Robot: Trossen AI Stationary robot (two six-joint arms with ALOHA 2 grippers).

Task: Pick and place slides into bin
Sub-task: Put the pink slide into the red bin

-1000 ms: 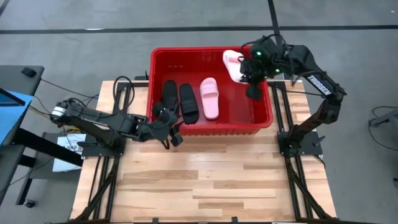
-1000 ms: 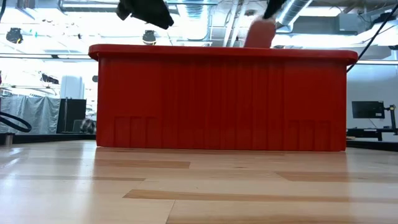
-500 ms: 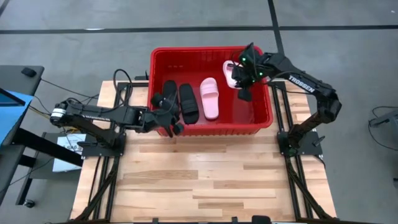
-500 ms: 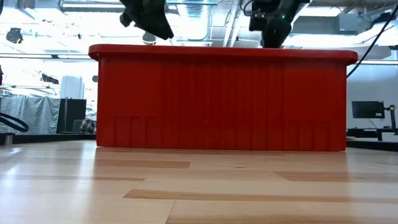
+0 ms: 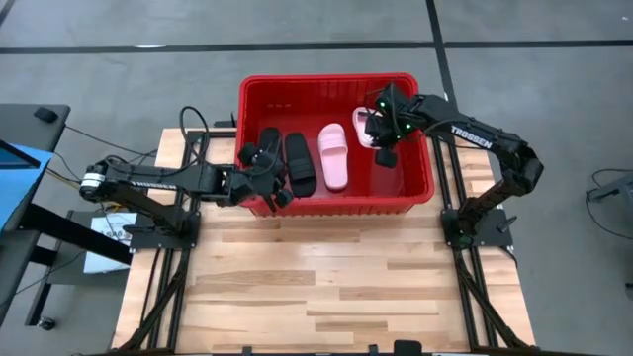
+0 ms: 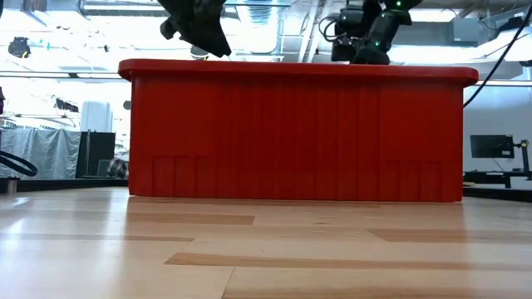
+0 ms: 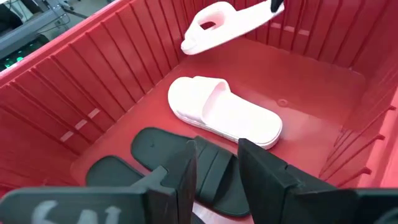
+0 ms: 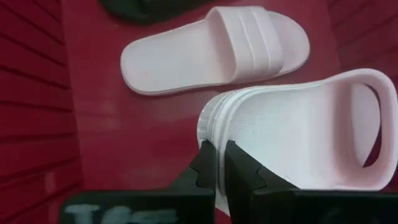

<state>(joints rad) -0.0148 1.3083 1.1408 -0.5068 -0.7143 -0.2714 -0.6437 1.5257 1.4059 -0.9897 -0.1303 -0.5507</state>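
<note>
The wooden table [image 5: 326,287] is bare at its near side. Farther back stands the red bin [image 5: 336,94], and in the low view its near wall [image 6: 298,133] hides everything inside it.

The left gripper [image 5: 265,178] hangs over the near left corner of the bin. Its fingers [image 7: 180,180] are spread with a gap between them and they hold nothing. Just under it, on the bin floor, two black slides [image 5: 287,161] lie side by side, and next to them, toward the middle, one pink slide [image 5: 334,155] lies flat with the strap up.

Farther back, on the right side of the bin, the right gripper [image 5: 384,133] is above the floor, below the level of the rim. Its fingers are pressed together on the edge of the second pink slide [image 8: 305,140]. This slide hangs in the air, tilted, over the bin floor and apart from the one that lies flat.
</note>
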